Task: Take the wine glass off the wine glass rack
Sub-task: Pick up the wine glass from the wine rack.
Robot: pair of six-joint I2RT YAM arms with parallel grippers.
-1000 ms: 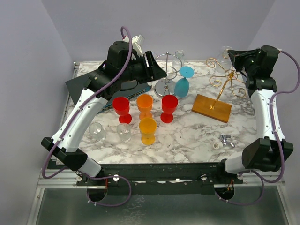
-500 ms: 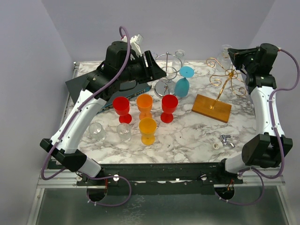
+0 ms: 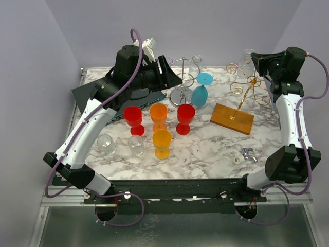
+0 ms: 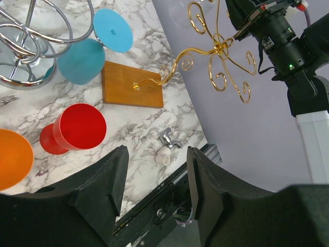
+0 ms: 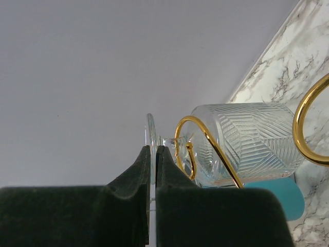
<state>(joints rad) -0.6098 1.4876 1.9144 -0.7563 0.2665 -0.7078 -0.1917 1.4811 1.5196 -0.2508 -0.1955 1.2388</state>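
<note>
Though unclear overhead, right wrist shows jaws pinching wine glass (image 5: 247,146).

Clear, ribbed wine glass (image 5: 247,141): stem seated in a far-side curl of the gold wire rack (image 3: 252,81). Rack upright on its wooden base (image 3: 232,118).

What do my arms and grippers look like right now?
Both the left arm and right arm: white links, black joints, purple cables looping alongside. The left gripper and right gripper: matte black, angular fingers. A small green light glows on the right wrist.
</note>
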